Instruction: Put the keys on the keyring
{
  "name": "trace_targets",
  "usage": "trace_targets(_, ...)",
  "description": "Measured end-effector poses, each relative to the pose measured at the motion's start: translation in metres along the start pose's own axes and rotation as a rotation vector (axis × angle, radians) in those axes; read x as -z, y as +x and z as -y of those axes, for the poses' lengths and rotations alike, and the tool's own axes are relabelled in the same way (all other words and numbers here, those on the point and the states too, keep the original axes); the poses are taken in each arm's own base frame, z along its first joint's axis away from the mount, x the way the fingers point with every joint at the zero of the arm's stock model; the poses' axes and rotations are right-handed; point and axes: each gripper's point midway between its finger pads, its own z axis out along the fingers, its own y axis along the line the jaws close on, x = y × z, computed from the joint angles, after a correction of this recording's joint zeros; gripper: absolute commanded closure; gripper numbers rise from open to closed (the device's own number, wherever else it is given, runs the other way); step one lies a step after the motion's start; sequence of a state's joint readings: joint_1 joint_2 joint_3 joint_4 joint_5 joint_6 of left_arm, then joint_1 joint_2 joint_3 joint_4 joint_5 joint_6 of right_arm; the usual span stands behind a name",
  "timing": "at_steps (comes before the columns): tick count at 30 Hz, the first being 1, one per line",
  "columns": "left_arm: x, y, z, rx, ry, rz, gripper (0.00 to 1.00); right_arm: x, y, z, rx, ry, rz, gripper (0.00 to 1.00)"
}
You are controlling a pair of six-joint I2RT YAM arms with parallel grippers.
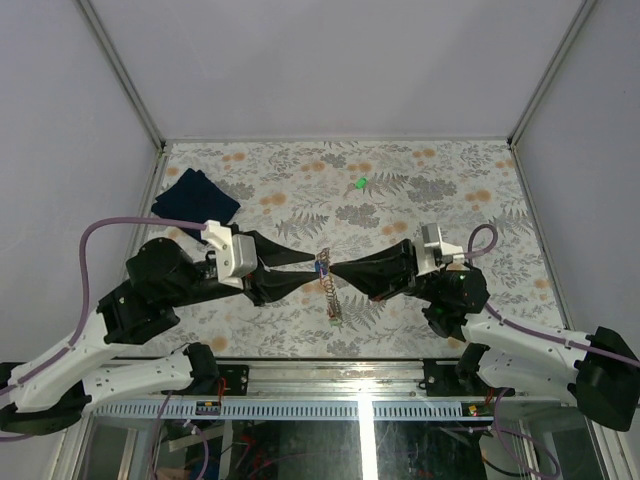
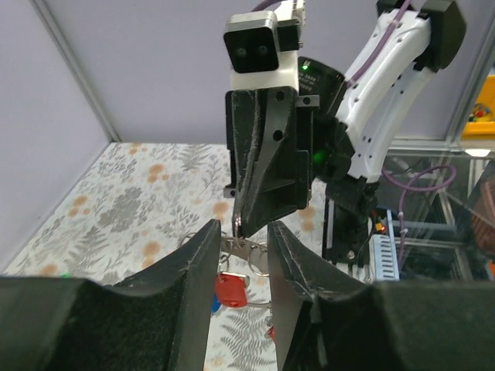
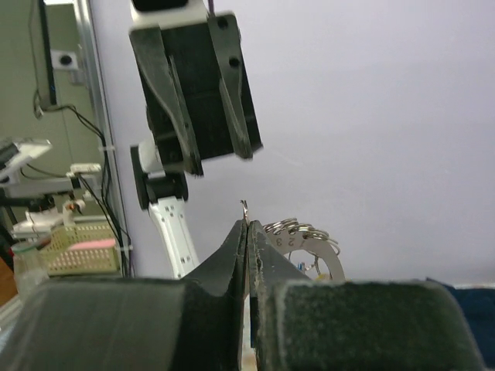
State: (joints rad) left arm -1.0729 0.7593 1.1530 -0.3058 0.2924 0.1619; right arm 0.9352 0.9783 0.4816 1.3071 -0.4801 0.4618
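Right wrist: the keyring [image 3: 300, 233] sits pinched in the right hand [image 3: 247, 228].

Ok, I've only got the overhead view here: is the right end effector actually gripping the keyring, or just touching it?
Observer: Its wrist camera shows the right end effector shut, apparently pinching the keyring at its tips.
Operator: And the left one?
Observer: The left end effector is open, its tips just short of the keyring.
Operator: Any key attached yet?
Observer: The left wrist view shows a red-tagged key hanging just below the keyring.
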Motion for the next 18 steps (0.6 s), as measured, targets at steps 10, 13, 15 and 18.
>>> trace_targets(10,-0.019,-0.017,0.007,0.026,0.060,0.104,0.68,-0.019,-0.049,-0.016,0.020,-0.085,0.159,1.00)
trace_targets(13,-0.018,-0.023,0.007,0.020,0.059,0.126,0.68,-0.019,-0.050,-0.016,0.022,-0.088,0.161,1.00)
trace_targets(15,-0.018,-0.025,0.006,0.016,0.058,0.138,0.68,-0.019,-0.050,-0.017,0.022,-0.092,0.159,1.00)
trace_targets(18,-0.019,-0.029,0.007,0.011,0.065,0.152,0.70,-0.019,-0.049,-0.017,0.023,-0.093,0.156,1.00)
